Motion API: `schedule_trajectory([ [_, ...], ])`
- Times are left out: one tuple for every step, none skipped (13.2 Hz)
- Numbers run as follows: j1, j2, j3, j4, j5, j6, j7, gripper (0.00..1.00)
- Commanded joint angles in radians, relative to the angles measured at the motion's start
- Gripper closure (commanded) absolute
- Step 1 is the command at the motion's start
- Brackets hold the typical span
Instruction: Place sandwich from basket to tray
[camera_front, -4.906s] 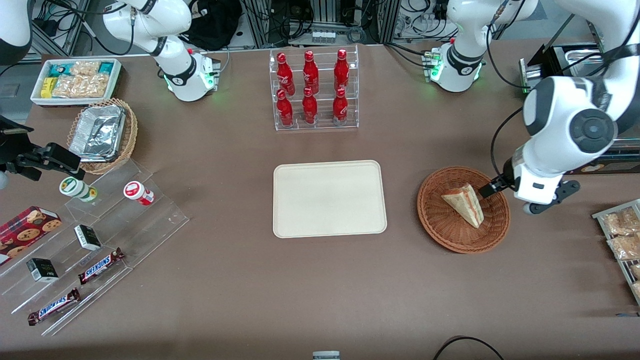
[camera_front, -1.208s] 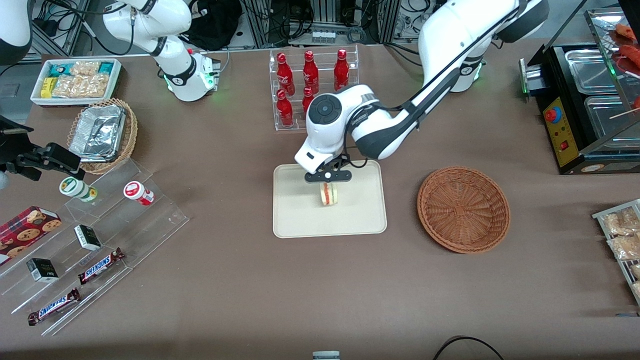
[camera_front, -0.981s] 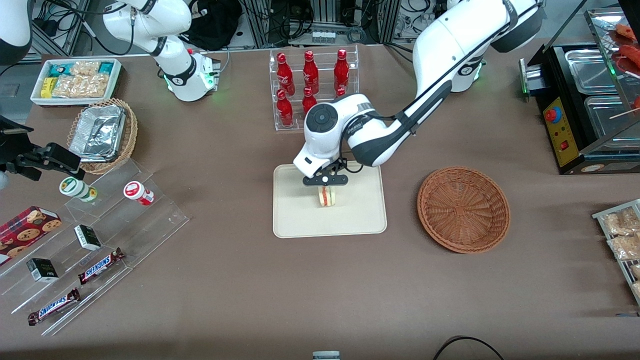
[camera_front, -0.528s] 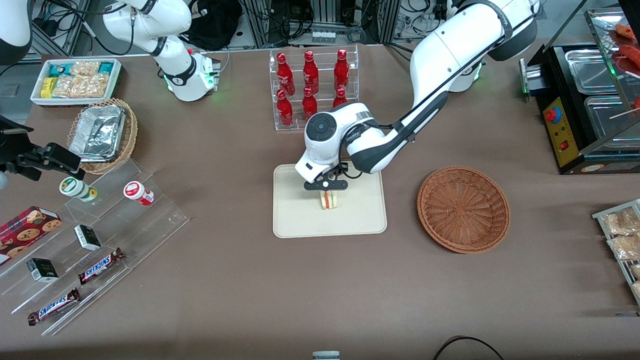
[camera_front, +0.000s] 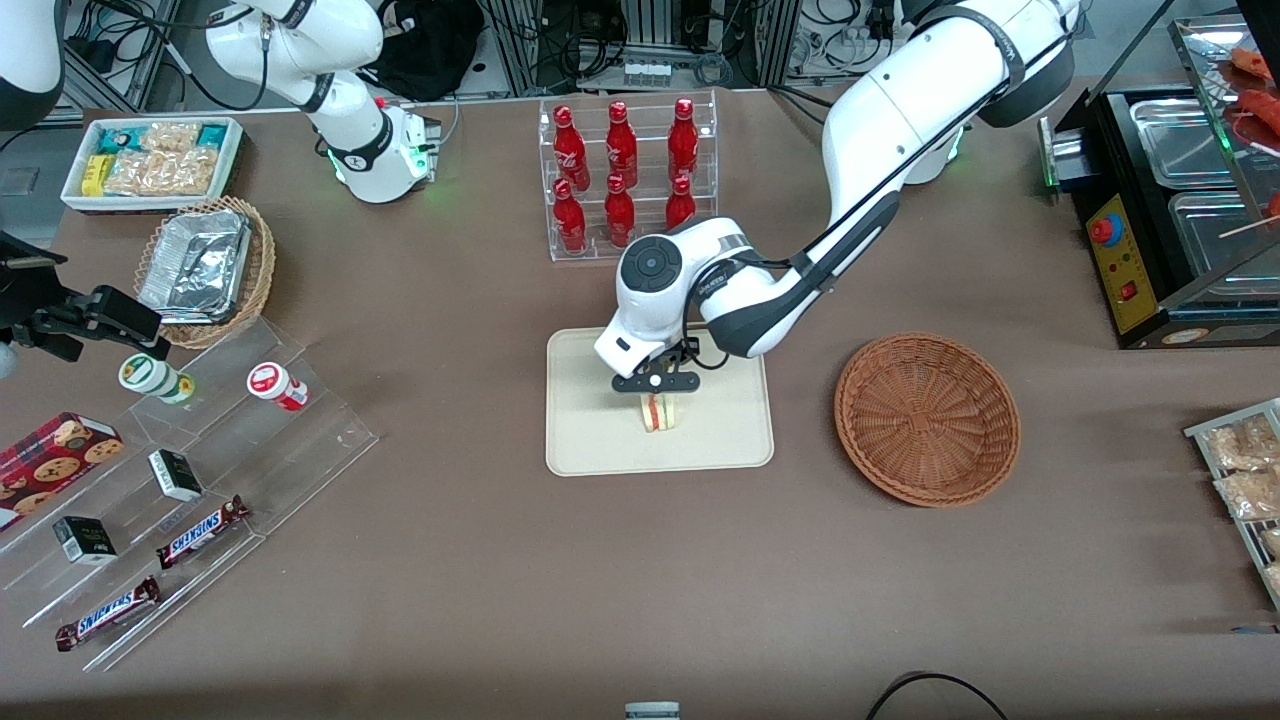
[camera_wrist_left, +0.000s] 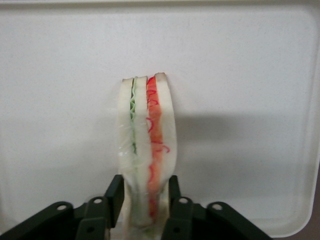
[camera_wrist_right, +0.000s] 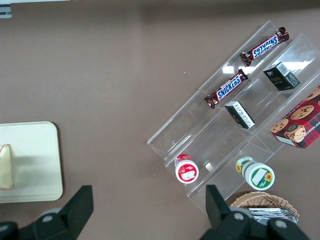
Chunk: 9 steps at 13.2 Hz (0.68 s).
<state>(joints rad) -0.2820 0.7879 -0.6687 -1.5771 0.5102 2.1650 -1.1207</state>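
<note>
The sandwich (camera_front: 659, 412) stands on edge over the middle of the cream-white tray (camera_front: 590, 440), its red and green filling facing the front camera. My left gripper (camera_front: 657, 397) is right above it and shut on its upper part. In the left wrist view the two black fingers (camera_wrist_left: 115, 195) press the sandwich (camera_wrist_left: 147, 140) from both sides, with the tray (camera_wrist_left: 250, 75) close under it. I cannot tell if it touches the tray. The reddish-brown basket (camera_front: 927, 417) sits empty beside the tray, toward the working arm's end. The right wrist view shows the sandwich (camera_wrist_right: 5, 167) and the tray (camera_wrist_right: 35, 165).
A clear rack of red bottles (camera_front: 627, 180) stands farther from the front camera than the tray. Acrylic steps with snack bars and jars (camera_front: 180, 480), a tan basket of foil trays (camera_front: 205, 268) and a white snack bin (camera_front: 150, 160) lie toward the parked arm's end. A black appliance (camera_front: 1180, 200) is near the working arm's base.
Since the oldest frame my gripper has carried the sandwich out of the basket to the tray. Over the last second it has come lower and slightly nearer the front camera.
</note>
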Motion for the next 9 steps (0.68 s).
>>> schedule_trajectory([
  [-0.006,-0.044,0.006,0.022,0.015,-0.02,-0.025,0.0],
  [-0.006,-0.089,0.004,0.02,0.007,-0.06,-0.027,0.0],
  [-0.003,-0.131,0.003,0.022,0.004,-0.101,-0.039,0.0],
  [-0.003,-0.183,0.004,0.02,-0.002,-0.109,-0.098,0.0],
  [0.009,-0.223,0.004,0.022,-0.008,-0.117,-0.147,0.0],
  [0.044,-0.269,0.001,0.013,-0.01,-0.123,-0.162,0.0],
  [0.061,-0.312,-0.002,0.009,-0.03,-0.155,-0.163,0.0],
  [0.064,-0.359,0.001,0.015,-0.079,-0.206,-0.162,0.0],
  [0.076,-0.409,0.009,0.017,-0.117,-0.253,-0.159,0.0],
])
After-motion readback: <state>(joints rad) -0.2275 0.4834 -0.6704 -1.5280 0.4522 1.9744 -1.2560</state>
